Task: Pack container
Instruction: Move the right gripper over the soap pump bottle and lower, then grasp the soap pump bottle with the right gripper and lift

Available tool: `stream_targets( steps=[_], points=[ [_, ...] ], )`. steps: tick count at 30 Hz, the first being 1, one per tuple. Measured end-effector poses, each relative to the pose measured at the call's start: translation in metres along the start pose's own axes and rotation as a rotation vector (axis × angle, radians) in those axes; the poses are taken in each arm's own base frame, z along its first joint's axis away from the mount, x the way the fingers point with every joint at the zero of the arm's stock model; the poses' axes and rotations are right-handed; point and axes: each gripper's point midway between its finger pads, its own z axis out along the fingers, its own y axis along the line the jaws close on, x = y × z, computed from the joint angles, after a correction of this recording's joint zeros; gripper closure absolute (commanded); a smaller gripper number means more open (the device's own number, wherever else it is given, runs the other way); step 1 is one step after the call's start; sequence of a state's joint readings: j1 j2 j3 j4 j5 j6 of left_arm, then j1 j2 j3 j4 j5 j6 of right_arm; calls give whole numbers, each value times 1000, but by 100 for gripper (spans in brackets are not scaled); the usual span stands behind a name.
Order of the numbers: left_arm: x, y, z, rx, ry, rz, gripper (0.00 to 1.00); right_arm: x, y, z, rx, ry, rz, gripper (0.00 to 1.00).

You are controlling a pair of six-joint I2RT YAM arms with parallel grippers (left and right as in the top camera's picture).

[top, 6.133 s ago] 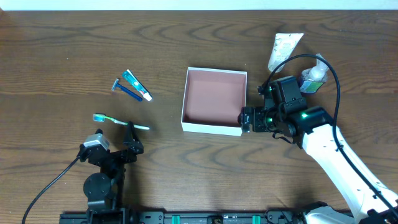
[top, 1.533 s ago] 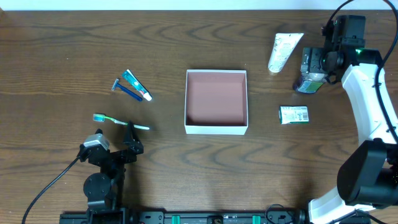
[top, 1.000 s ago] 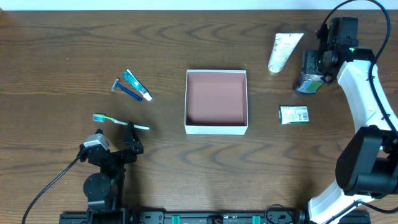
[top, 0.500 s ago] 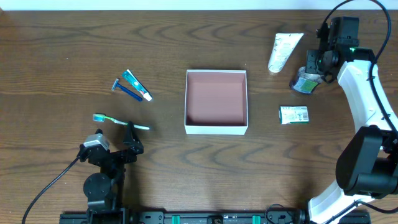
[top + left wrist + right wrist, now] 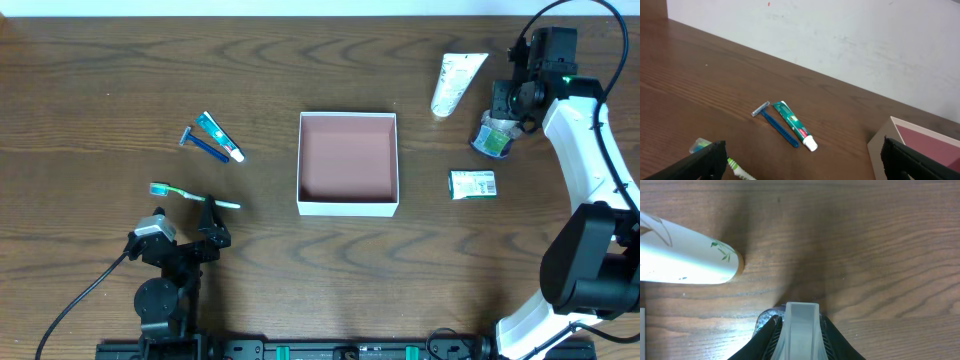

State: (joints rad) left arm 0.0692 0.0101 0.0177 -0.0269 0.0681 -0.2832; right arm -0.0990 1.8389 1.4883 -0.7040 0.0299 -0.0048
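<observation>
The right gripper [image 5: 503, 103] is clenched on the bottle [image 5: 492, 138] at the upper right. The container [image 5: 348, 208] lies to its left, well apart, at the table's middle. The left gripper [image 5: 185, 228] stands wide, farther away.

- Dark brown wooden desk [image 5: 120, 80]: plain grain, low sheen.
- Square shallow white-walled container [image 5: 347, 208], centre: thin card-like walls, matt; dull pink-brown matt inside.
- White leaf-printed tube [image 5: 455, 82], upper right: smooth plastic.
- Small clear green-labelled bottle [image 5: 493, 140], upper right: translucent plastic.
- Flat green-and-white packet [image 5: 472, 184]: shiny wrapper.
- Blue plastic razor [image 5: 204, 146], left: grey, metal-looking head.
- Small green-and-white toothpaste tube [image 5: 218, 137]: glossy.
- Green-handled toothbrush [image 5: 190, 194]: part-translucent plastic.
</observation>
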Motion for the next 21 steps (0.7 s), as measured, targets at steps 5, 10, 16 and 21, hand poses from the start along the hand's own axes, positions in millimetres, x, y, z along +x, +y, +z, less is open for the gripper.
stream_targets(
  steps=[5, 10, 16, 21],
  points=[
    [0, 0, 0, 0, 0, 0, 2, 1, 3, -16, -18, -12, 0, 73],
    [0, 0, 0, 0, 0, 0, 2, -14, 5, -76, -43, -126, 16, 76],
    [0, 0, 0, 0, 0, 0, 2, -17, 12, -177, -107, -304, 39, 77],
    [0, 0, 0, 0, 0, 0, 2, -6, 30, -223, -203, -373, 25, 76]
  ],
)
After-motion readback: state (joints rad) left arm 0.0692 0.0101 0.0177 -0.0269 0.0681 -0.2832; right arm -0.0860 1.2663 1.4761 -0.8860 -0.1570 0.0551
